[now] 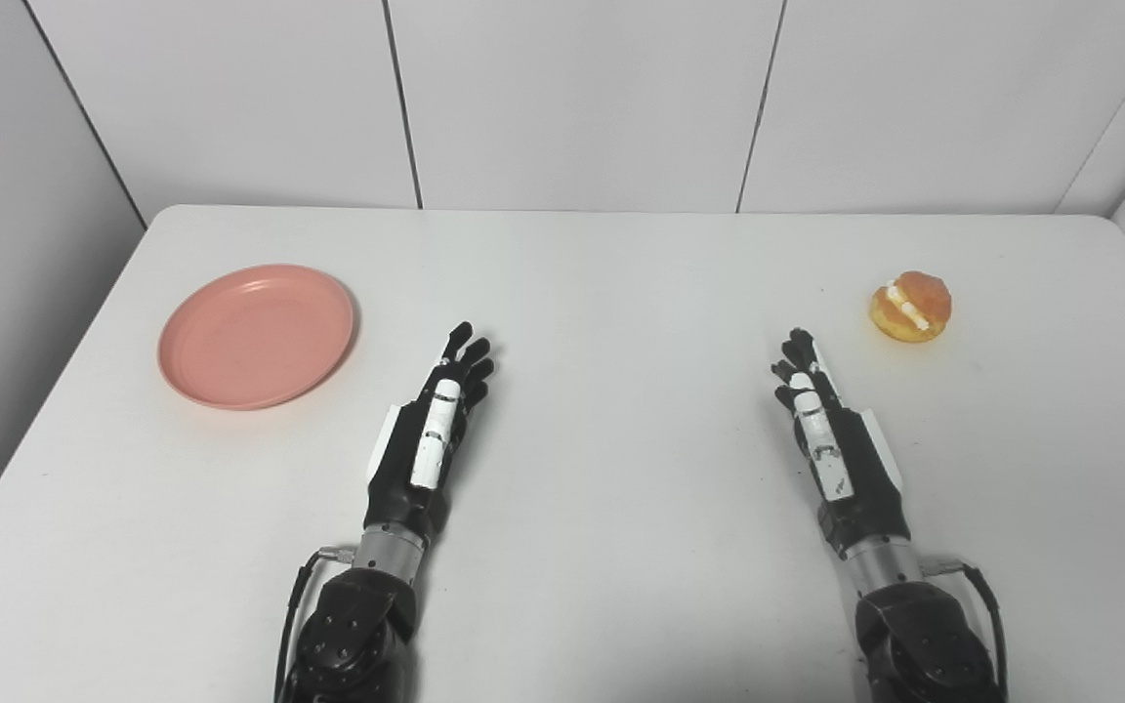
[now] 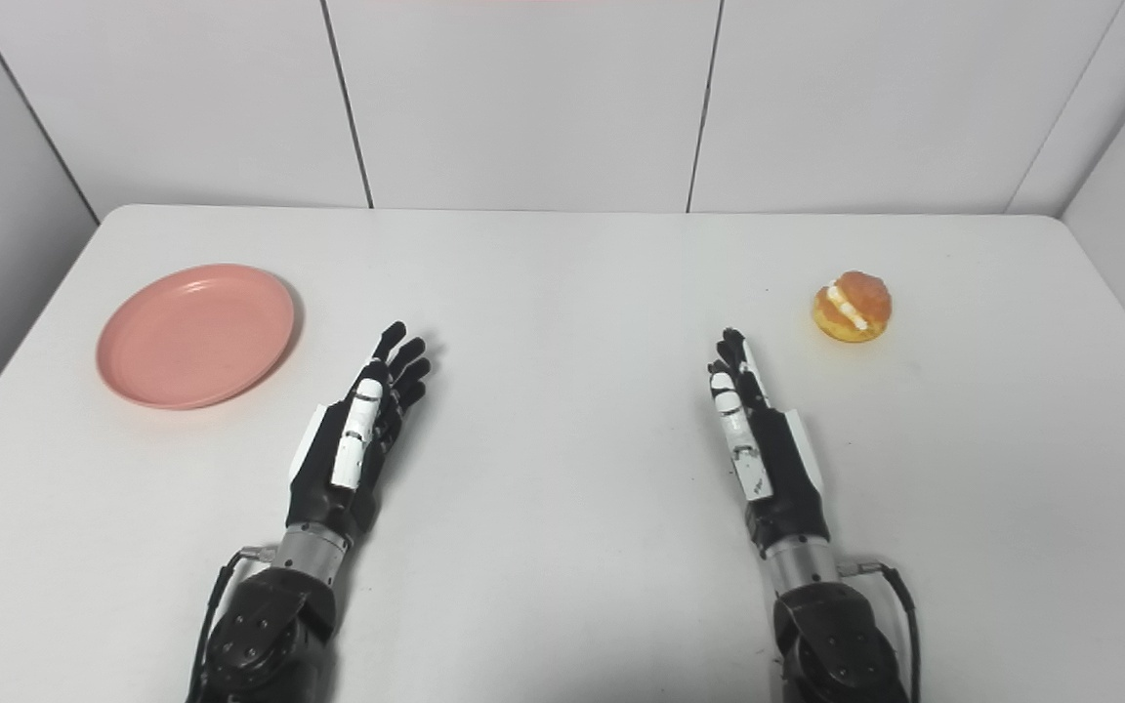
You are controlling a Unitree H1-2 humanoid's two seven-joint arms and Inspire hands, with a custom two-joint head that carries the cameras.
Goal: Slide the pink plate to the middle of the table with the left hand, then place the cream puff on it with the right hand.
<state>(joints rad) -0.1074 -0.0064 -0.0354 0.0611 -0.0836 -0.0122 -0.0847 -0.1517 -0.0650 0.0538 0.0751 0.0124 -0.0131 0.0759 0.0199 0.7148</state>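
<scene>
1. Pink plate (image 1: 257, 335) at left of frame, near the table (image 1: 621, 293) edge.
2. Cream puff (image 1: 910, 307) at right, apart from the edge.
3. Left hand (image 1: 431, 434) and right hand (image 1: 831, 439) flat, fingers extended, holding nothing; bare table between them.

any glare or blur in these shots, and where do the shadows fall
Left eye view: sharp, even soft light, no glare on the table; only a faint shadow on the right of the plate and beside the left hand. Right eye view: same, the puff crisp, a dim shadow at the bottom edge between the arms.
</scene>
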